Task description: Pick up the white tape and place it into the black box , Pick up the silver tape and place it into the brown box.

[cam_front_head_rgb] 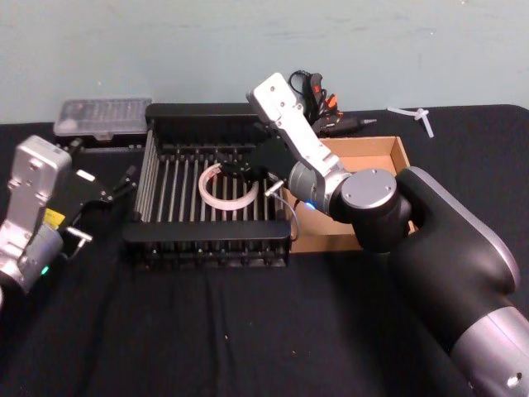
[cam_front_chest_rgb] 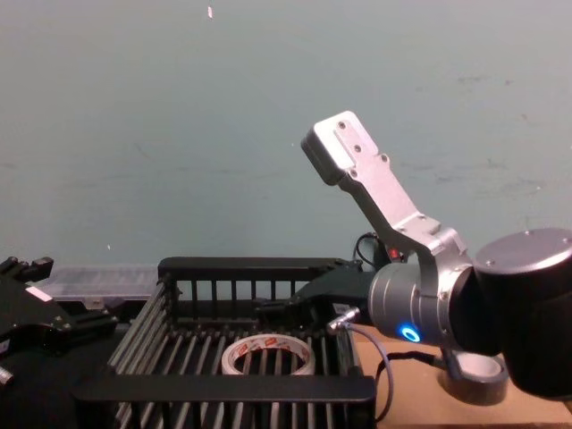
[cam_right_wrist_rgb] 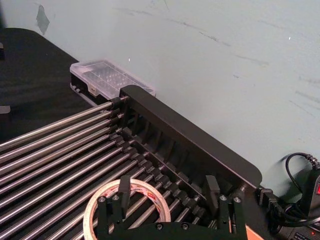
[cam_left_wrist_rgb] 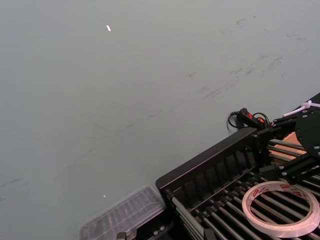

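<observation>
Lying flat on the bar floor of the black box, the white tape sits near the middle of the head view, its red-printed core facing up. Directly over its right edge hangs the right gripper, its fingers spread wide and holding nothing, one finger just above the ring and the other beyond its rim. Behind that arm, at centre right of the frame, the brown box rests against the crate's right side on the dark bench. At the left edge, the left gripper waits outside the crate, its fingers parted and empty. A clear plastic case lies at upper left beside the crate's back end, and a tangle of cables sits by the wall.
</observation>
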